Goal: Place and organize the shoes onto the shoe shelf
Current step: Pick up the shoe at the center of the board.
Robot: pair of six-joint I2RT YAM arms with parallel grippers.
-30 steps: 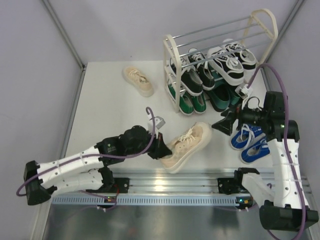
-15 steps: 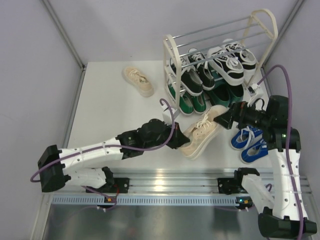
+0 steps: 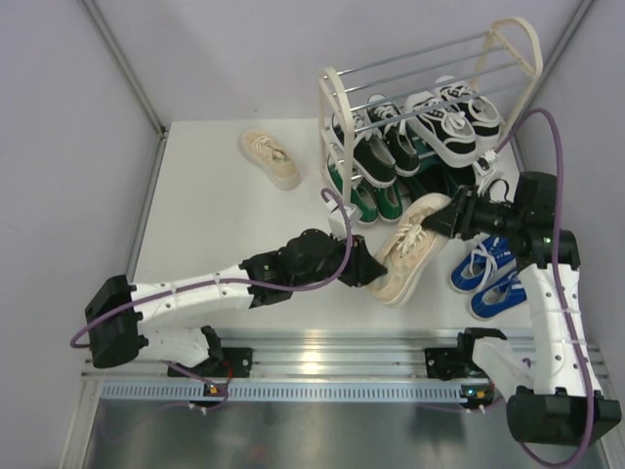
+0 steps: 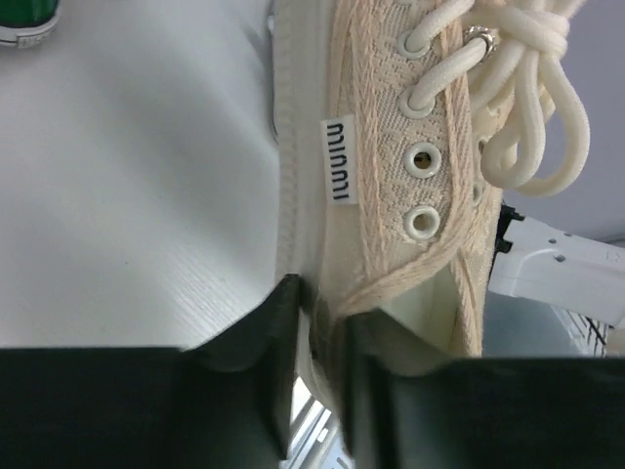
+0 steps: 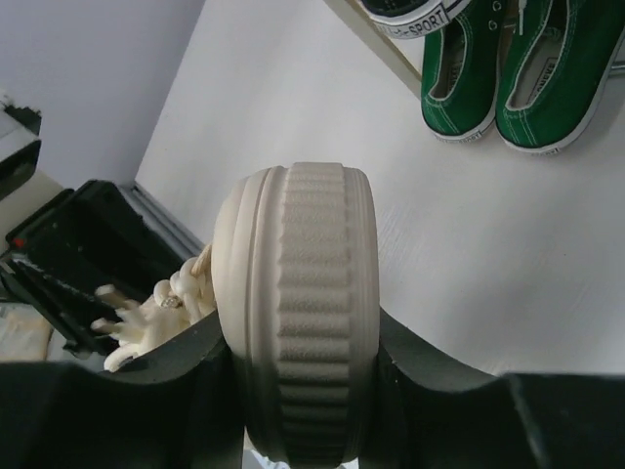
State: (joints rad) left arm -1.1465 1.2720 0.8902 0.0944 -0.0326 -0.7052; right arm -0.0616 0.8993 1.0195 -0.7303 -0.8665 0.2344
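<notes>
A cream chunky sneaker [image 3: 405, 256] hangs tilted between my two grippers, just in front of the shoe shelf [image 3: 335, 98]. My right gripper [image 3: 444, 217] is shut on its ribbed toe [image 5: 298, 254], one finger pressed on each side of the sole [image 5: 298, 362]. My left gripper [image 3: 369, 269] is at the heel, its jaws straddling the heel wall [image 4: 320, 322]. They stand slightly apart, with a gap showing beside the wall. The laces and side label [image 4: 391, 176] fill the left wrist view. The other cream sneaker [image 3: 270, 157] lies at the back left of the table.
The shelf holds black sneakers [image 3: 376, 147] and black-and-white sneakers [image 3: 449, 122]; green sneakers [image 5: 508, 68] sit at its foot. A blue pair [image 3: 485, 278] lies on the table under my right arm. A metal rail [image 3: 322, 352] runs along the near edge.
My left arm has carried the cream sneaker right, toward the shelf. My right gripper came in and closed on its toe, and the left jaws have loosened at the heel.
</notes>
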